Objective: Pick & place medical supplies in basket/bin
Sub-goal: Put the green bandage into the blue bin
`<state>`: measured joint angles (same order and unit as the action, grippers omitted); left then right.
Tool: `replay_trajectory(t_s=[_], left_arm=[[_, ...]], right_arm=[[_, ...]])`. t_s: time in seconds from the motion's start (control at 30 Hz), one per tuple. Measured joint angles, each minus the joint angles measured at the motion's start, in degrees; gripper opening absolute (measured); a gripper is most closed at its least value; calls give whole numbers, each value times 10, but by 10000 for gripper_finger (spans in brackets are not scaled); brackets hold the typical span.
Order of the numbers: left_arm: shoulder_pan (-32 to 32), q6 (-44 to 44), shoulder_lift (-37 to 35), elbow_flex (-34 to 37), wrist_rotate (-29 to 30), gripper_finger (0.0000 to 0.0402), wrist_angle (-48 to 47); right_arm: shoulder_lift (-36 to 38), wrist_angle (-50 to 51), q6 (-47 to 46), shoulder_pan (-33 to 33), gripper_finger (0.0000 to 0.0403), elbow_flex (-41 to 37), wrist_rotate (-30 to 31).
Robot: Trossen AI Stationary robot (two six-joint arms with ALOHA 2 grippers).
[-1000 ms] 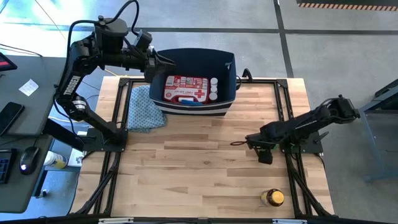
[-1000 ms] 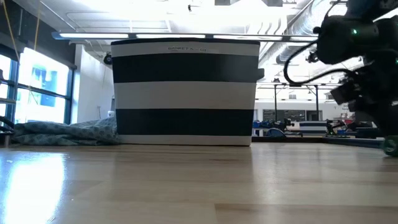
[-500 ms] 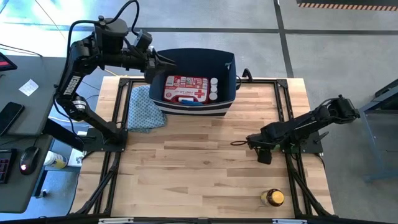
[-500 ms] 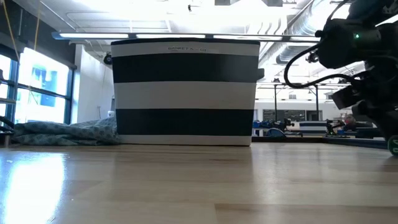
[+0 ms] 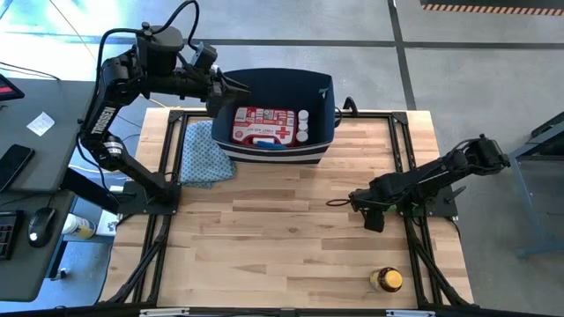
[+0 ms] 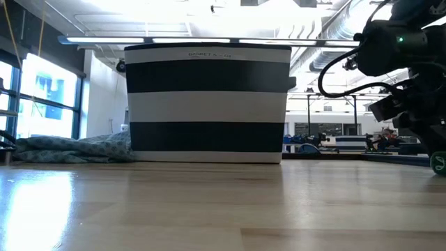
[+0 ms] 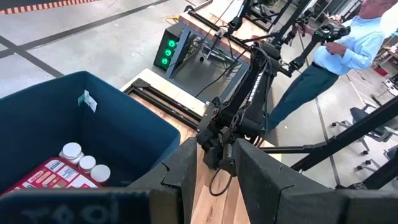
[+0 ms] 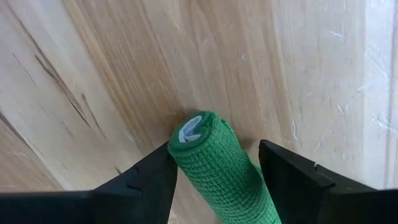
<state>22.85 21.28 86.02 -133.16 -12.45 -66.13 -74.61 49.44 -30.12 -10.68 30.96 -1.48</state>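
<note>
The green roll (image 8: pixel 217 165) lay on the worktop (image 5: pixel 282 238) right of centre — lengthwise between the right gripper's (image 8: pixel 214 180) parted fingers, not yet clamped. The basket (image 5: pixel 275 114) stood far-left.

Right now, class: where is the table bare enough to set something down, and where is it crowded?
Bare wood spans the table from the basket to the near edge. The far-left corner is crowded by basket and cloth. The right gripper straddles a green roll; the amber bottle occupies the near right.
</note>
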Motion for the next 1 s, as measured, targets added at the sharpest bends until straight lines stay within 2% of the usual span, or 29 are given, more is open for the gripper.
replay_trajectory(t_s=[0.3,0.63,1.0], left_arm=[[0,5,0,0,2,144,0],[0,15,0,0,12,144,28],[0,10,2,0,12,144,100]], right_arm=[[0,-2,-29,0,190,0,-12],[11,-8,-71,0,160,5,-60],[36,-10,-71,1,124,65,-15]])
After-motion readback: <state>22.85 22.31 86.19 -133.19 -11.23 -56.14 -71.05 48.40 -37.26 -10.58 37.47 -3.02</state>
